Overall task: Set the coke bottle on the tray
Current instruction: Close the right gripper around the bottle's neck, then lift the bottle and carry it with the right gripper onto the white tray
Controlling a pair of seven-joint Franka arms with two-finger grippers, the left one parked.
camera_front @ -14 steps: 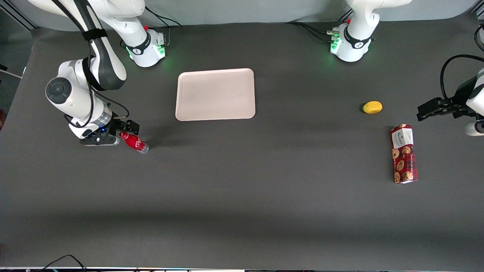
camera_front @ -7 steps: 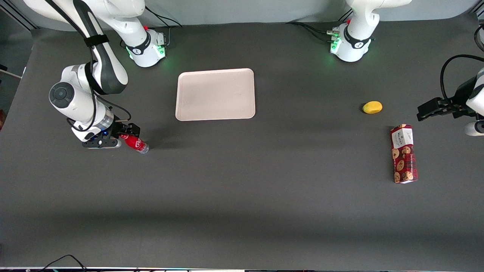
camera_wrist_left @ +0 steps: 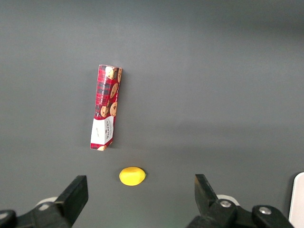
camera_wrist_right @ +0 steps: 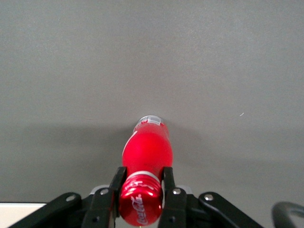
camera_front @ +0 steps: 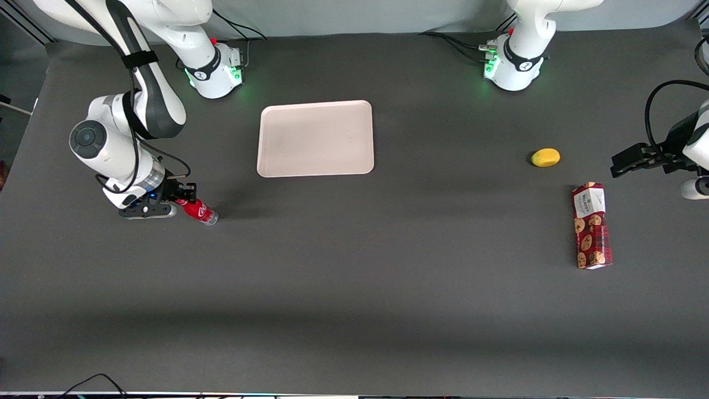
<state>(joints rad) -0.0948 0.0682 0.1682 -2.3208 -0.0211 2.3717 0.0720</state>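
A: Surfaces? Shapes?

B: Matte dark grey table (camera_front: 354, 288). Tray (camera_front: 315, 138): flat, pale pinkish-beige, rounded corners, low raised rim, nothing on it. Coke bottle (camera_front: 198, 210): glossy red body, red cap, clear base.

A: Any writing?

B: White script logo on the bottle's cap in the right wrist view (camera_wrist_right: 141, 202), and white script on its side seen from the front; neither fully readable. Cookie box (camera_front: 591, 225): red tartan, printed cookies, a white end panel with lettering too small to read.

A: The claw?

B: Gripper (camera_front: 185, 195) low over the table at the working arm's end. Its two black fingers (camera_wrist_right: 118, 183) sit narrowly apart, pressed against either side of the bottle's neck just under the cap, so it has hold of the bottle.

A: Bottle against the tray?

B: From the front, the bottle lies near eight o'clock of the tray, apart from it and nearer the camera, base touching the table and leaning, cap end up between the fingers.

A: Anything else?

B: A small yellow oval fruit, lemon-like (camera_front: 545, 157), lies at about eleven o'clock of the cookie box, toward the parked arm's end.
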